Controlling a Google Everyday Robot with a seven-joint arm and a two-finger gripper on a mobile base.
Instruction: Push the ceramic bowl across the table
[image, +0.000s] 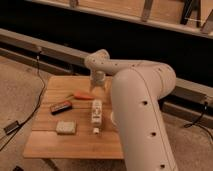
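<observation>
The ceramic bowl is hidden behind my big white arm (142, 115), which covers the right side of the wooden table (75, 144). My gripper (98, 80) hangs at the end of the arm over the table's far edge, pointing down, just behind an orange object (83, 95). It touches nothing that I can make out.
On the table lie the orange carrot-like object, a dark flat bar (61, 106), a white bottle lying on its side (96, 112) and a beige block (66, 127). A dark rail runs behind the table. Cables trail on the floor at the left.
</observation>
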